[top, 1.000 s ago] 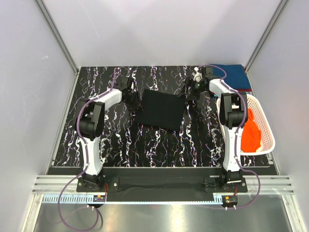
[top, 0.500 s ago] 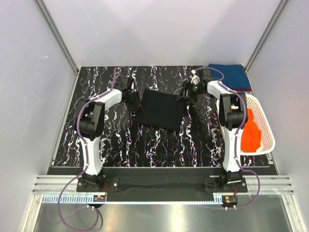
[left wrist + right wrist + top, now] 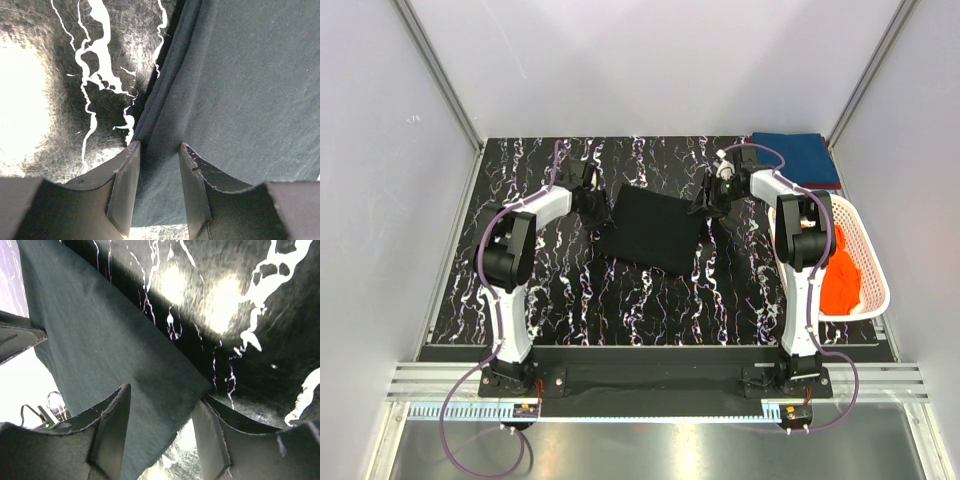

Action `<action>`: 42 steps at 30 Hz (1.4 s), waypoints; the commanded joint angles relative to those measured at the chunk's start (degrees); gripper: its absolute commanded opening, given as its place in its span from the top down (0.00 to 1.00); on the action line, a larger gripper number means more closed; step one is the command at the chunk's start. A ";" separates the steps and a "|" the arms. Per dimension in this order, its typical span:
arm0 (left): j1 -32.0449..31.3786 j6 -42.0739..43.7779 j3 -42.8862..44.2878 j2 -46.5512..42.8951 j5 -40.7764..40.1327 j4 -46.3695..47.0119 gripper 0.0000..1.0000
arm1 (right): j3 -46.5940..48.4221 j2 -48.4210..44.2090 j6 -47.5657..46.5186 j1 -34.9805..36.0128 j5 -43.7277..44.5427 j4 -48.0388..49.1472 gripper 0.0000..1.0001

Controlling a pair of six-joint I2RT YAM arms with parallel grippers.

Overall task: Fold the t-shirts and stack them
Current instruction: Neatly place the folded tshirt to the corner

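A folded black t-shirt [image 3: 650,228] lies mid-table. My left gripper [image 3: 592,205] is at its left edge. In the left wrist view the jaws [image 3: 157,145] are part open around a thick fold of the black fabric [image 3: 240,75], which fills the gap between them. My right gripper [image 3: 712,203] is at the shirt's right edge. There it [image 3: 162,397] stands open around a corner of the shirt [image 3: 90,330], with a gap beside the right finger. A teal-blue t-shirt [image 3: 800,158] lies folded at the back right on a dark red one [image 3: 832,187]. An orange t-shirt [image 3: 840,272] sits in the basket.
The white lattice basket [image 3: 868,250] stands at the right table edge, beside the right arm. The table top [image 3: 550,290] is black marble-patterned, with grey walls close on the left, back and right.
My right gripper has shifted a little toward the table's front, onto the shirt's right corner, and its jaws have narrowed. The left gripper and the shirt have stayed put.
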 commanded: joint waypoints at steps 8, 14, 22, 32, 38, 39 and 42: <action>1.32 -2.60 -9.40 -5.64 -4.88 -1.88 0.57 | -4.35 -3.84 -1.32 0.16 3.72 -4.79 0.89; 3.27 -1.90 -8.73 -17.06 -0.05 -3.28 0.55 | -6.37 -8.32 -1.24 0.16 3.81 -6.03 1.00; 3.35 2.93 -6.96 -27.79 8.20 -7.42 0.52 | -5.06 -20.71 -2.64 1.48 13.28 -8.05 1.00; 3.35 3.73 -12.67 -32.37 14.18 -5.31 0.51 | 5.48 -23.27 -16.25 1.48 27.88 -11.21 1.00; 3.18 3.73 -13.64 -33.16 15.86 -4.52 0.51 | 10.58 -20.38 -24.25 1.31 41.85 -6.57 1.00; 3.26 3.73 -13.56 -33.08 15.77 -4.52 0.51 | 11.28 -19.76 -26.44 1.22 43.52 -6.03 1.00; 3.18 4.16 -13.38 -32.55 15.68 -4.34 0.51 | 14.89 -17.57 -30.05 -0.01 46.17 -4.28 1.00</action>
